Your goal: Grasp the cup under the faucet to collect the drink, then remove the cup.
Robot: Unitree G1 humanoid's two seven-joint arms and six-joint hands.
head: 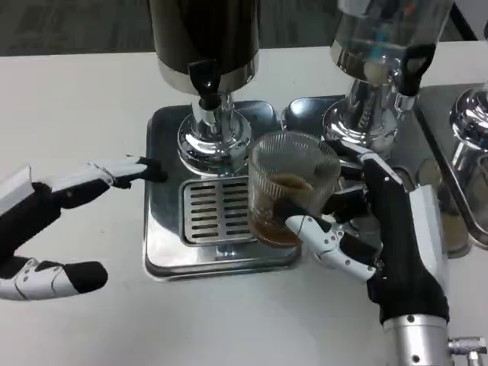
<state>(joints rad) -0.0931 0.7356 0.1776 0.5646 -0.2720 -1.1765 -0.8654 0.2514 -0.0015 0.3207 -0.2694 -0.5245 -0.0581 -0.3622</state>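
Head view, white table (pixel 91 99). A clear ribbed plastic cup (pixel 292 191) is held in the right hand (pixel 381 236), fingers wrapped round its lower half from the right side, thumb across the front near the base. Brown drink is seen in the bottom part of the cup. The cup is positioned over the right edge of the slotted drip grate (pixel 213 210), to the right of the black faucet (pixel 206 84) rather than directly beneath it; whether its base is touching the tray cannot be told.

The faucet is mounted on a dark-bodied dispenser (pixel 204 34) standing on a chrome base at the back of the steel drip tray (pixel 164 229). A second dispenser (pixel 381 46), with a clear container, is set just to the right.

The left hand (pixel 53 221) is kept open and nothing is held in it: fingers are spread, one dark fingertip (pixel 152 171) reaching the left rim of the tray, another held well above the table, well apart from the cup.
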